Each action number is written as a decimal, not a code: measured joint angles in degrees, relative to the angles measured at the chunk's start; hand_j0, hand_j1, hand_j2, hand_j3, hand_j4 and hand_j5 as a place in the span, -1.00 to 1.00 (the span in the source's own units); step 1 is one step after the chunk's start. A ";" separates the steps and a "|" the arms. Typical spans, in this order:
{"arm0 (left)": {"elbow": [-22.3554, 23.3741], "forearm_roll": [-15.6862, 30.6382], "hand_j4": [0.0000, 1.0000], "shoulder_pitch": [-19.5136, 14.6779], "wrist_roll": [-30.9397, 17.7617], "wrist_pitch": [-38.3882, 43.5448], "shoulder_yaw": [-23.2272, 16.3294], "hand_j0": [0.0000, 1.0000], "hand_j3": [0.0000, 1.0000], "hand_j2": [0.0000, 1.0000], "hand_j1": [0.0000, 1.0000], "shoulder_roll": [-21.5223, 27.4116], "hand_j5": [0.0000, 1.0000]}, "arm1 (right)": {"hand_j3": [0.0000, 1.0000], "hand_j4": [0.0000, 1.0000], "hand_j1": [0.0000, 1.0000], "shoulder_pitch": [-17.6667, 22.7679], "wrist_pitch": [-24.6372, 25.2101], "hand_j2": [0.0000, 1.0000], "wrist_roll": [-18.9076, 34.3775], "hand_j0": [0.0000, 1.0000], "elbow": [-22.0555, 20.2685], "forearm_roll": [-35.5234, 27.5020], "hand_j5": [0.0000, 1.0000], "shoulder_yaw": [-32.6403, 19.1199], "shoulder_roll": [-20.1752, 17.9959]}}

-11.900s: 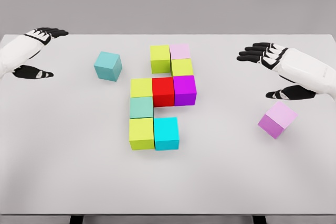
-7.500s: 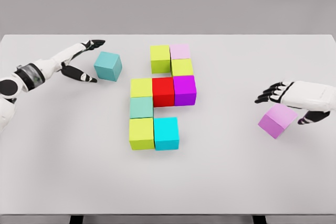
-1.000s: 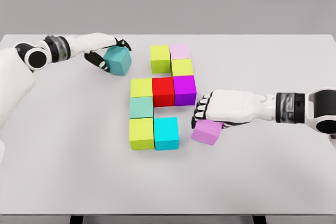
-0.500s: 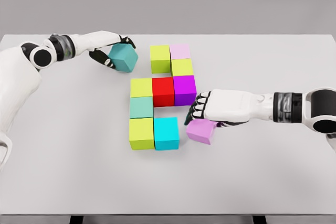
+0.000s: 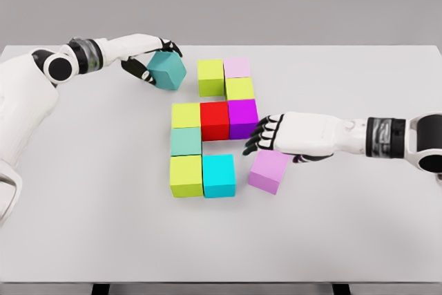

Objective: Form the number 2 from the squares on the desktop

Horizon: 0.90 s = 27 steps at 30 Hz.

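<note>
Nearest the camera, a lime cube (image 5: 186,176) and a cyan cube (image 5: 219,175) are sitting side by side and touching on the white table (image 5: 345,240), forming the bottom of the figure. Just right of the cyan cube, with a small gap between them, a violet cube (image 5: 268,171) is lying on the table, turned slightly out of line with the others. The right hand (image 5: 286,135) is reaching in from the right edge and hovering over that cube's far upper edge with its dark fingers (image 5: 257,137) loosely spread; it is hard to tell whether the palm is touching the cube, but the fingers are not wrapping around it.

Further back, a teal cube (image 5: 186,141) is standing on the far side of the near lime cube, and beyond it a row is running left to right: a second lime cube (image 5: 186,115), a red cube (image 5: 215,119) and a magenta cube (image 5: 243,117). Behind the magenta one a third lime cube (image 5: 239,88) is sitting, with a pale pink cube (image 5: 237,68) at the far end and a fourth lime cube (image 5: 210,77) to its left.

Farthest left, the left hand (image 5: 150,59) is pinching a blue-green cube (image 5: 166,71) between thumb and fingers, holding it tilted just left of the fourth lime cube and apart from it.
</note>
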 measured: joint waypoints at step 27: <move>2.45 -0.04 0.42 -1.23 0.15 -0.01 -0.04 0.42 0.42 0.42 0.42 -2.50 0.42 | 0.15 0.15 0.15 1.67 0.00 0.15 0.00 0.15 2.40 1.52 0.15 -2.24 -6.98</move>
